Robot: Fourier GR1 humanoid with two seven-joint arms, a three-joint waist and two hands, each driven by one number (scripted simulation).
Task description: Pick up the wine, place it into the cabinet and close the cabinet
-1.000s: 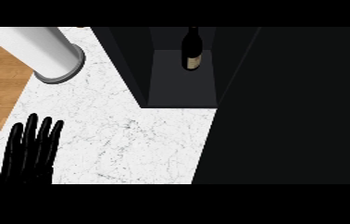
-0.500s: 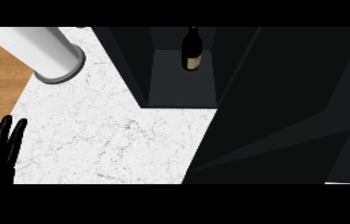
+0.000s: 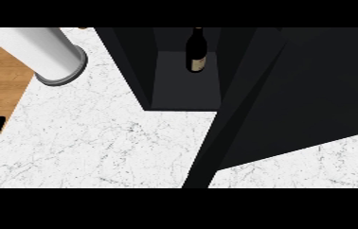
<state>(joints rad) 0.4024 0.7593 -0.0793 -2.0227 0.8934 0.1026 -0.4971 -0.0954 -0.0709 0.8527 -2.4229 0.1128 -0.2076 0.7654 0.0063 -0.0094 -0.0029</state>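
Observation:
The wine bottle (image 3: 196, 53), dark with a pale label, stands upright inside the black cabinet (image 3: 133, 62) on its dark floor, towards the back. The cabinet's door (image 3: 293, 95) is a wide black panel to the right of the opening, and its lower edge runs down to the view's bottom near the middle. Only a black sliver of my left hand (image 3: 1, 123) shows at the left edge, level with the counter's middle. My right hand shows nowhere; no hand is near the bottle.
A white cylinder with a grey base (image 3: 50, 53) stands at the upper left on the white marble counter (image 3: 105, 143). Wood floor (image 3: 10, 79) shows past the counter's left edge. More marble (image 3: 300, 166) shows at the lower right, below the door.
My left hand has slid out past the left edge, leaving only a sliver. The black door panel has swung, uncovering marble at the lower right. The bottle has not moved.

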